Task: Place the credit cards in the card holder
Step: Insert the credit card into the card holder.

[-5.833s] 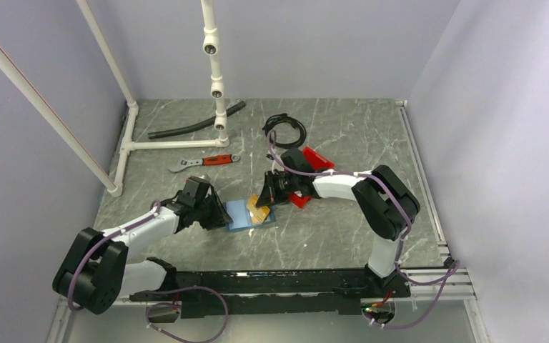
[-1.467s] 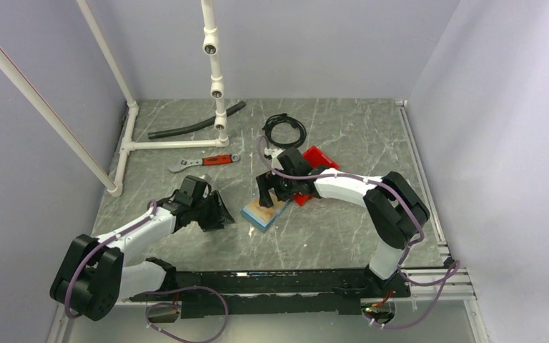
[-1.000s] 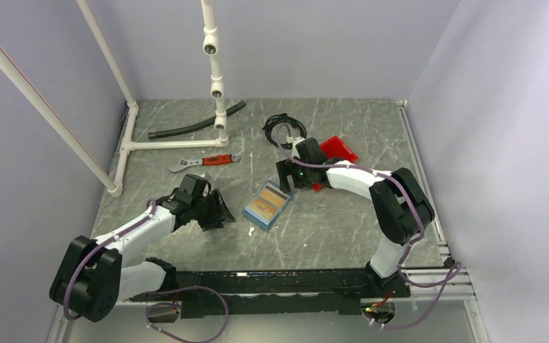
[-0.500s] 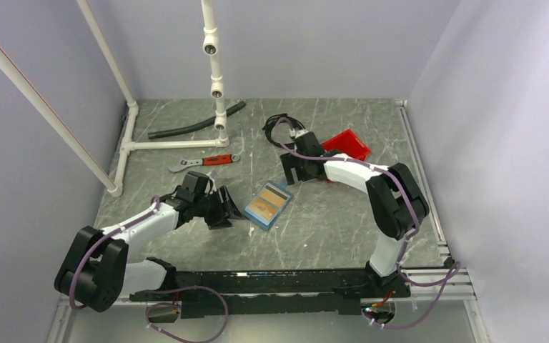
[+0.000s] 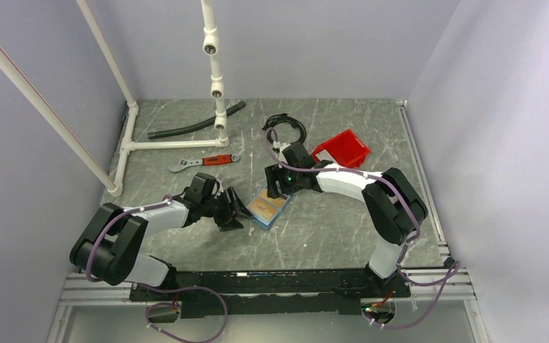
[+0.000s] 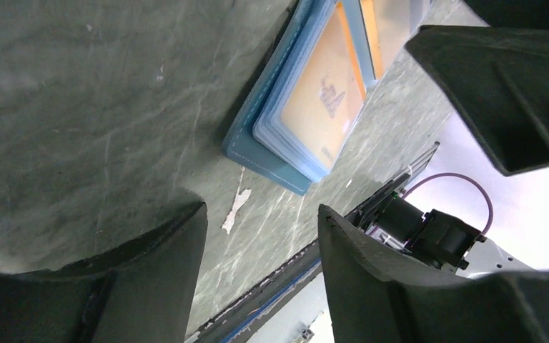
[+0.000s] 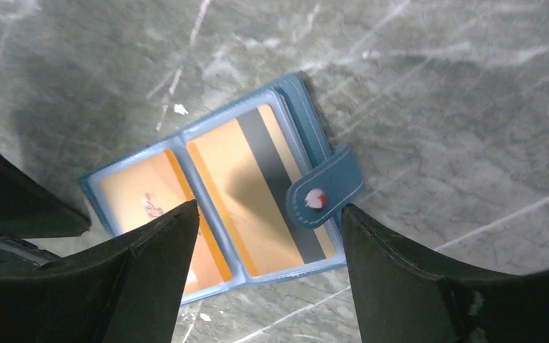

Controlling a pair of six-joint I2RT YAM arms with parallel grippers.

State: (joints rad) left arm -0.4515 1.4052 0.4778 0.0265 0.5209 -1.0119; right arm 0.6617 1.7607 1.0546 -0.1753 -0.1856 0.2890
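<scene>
The blue card holder (image 5: 267,206) lies open and flat on the table, its snap strap (image 7: 325,190) folded over one edge. Two tan-orange credit cards (image 7: 257,187) sit in its clear pockets, the right one showing a grey stripe. My right gripper (image 5: 277,190) hangs just above the holder's far end, open, its fingers straddling the right-hand pocket with nothing between them (image 7: 268,207). My left gripper (image 5: 237,211) is low beside the holder's near-left edge (image 6: 257,153), open and empty (image 6: 261,211), a short gap away from it.
A red bin (image 5: 341,148) stands behind the right arm. A coiled black cable (image 5: 286,128), a red-handled wrench (image 5: 204,162), a black hose (image 5: 196,121) and a white pipe frame (image 5: 175,144) lie farther back. A small white scrap (image 5: 250,230) lies near the holder.
My right gripper swung back from beside the red bin to over the card holder, its jaws narrowing a little. My left gripper slid right, closer to the holder. The red bin ended farther right.
</scene>
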